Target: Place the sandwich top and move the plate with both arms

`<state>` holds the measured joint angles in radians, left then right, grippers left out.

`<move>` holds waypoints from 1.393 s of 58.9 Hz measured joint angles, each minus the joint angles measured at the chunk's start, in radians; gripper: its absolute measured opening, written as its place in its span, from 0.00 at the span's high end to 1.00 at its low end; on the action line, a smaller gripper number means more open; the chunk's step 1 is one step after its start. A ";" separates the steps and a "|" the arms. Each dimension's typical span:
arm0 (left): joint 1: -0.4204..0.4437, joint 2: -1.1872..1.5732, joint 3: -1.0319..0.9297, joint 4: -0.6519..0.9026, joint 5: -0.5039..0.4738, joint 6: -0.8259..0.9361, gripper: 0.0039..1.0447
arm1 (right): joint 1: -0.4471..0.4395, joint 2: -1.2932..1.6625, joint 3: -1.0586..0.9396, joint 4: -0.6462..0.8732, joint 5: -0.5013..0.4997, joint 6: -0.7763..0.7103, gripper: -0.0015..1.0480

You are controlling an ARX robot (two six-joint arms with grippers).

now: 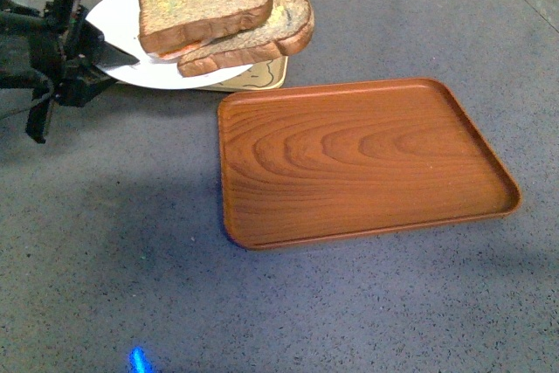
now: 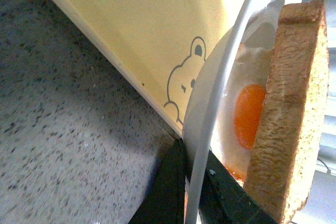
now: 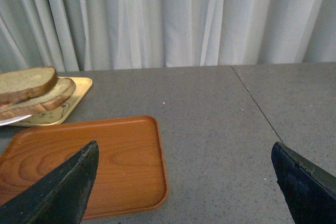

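Observation:
The white plate [image 1: 112,17] hangs above the table at the back left, over the yellow bear-print tray [image 1: 262,76]. My left gripper [image 1: 103,51] is shut on the plate's left rim [image 2: 202,145]. On the plate lies the sandwich: the squarish brown top slice [image 1: 203,8] rests on a lower slice [image 1: 284,28], with an orange-red filling [image 2: 248,114] between them. The sandwich also shows in the right wrist view [image 3: 26,85]. My right gripper [image 3: 184,182] is open and empty, out of the front view, above the table to the right of the wooden tray.
A brown wood-grain tray [image 1: 358,159] lies empty in the middle of the grey table, and shows in the right wrist view [image 3: 105,156]. White curtains [image 3: 168,19] hang behind the table's far edge. A seam [image 3: 257,106] runs across the tabletop on the right.

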<state>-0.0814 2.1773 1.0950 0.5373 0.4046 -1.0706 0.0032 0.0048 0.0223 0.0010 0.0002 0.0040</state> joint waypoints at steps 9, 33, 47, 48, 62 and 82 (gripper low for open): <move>-0.034 0.113 0.139 -0.039 -0.024 -0.012 0.98 | 0.000 0.000 0.000 0.000 0.000 0.000 0.09; -0.052 0.258 0.381 -0.141 0.000 -0.003 0.90 | 0.000 0.000 0.000 0.000 0.000 0.000 0.09; -0.012 0.261 0.359 -0.100 0.064 0.029 0.47 | 0.000 0.000 0.000 0.000 0.000 0.000 0.09; -0.003 0.254 0.337 -0.080 0.076 0.032 0.42 | 0.000 0.000 0.000 0.000 0.000 0.000 0.09; 0.068 0.142 0.113 0.093 0.116 0.068 0.07 | 0.000 0.000 0.000 0.000 0.000 0.000 0.09; 0.092 -0.082 -0.468 0.807 -0.307 0.619 0.51 | 0.000 0.000 0.000 0.000 0.000 0.000 0.09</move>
<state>0.0101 2.0949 0.6273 1.3445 0.0975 -0.4515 0.0032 0.0044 0.0223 0.0006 -0.0002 0.0040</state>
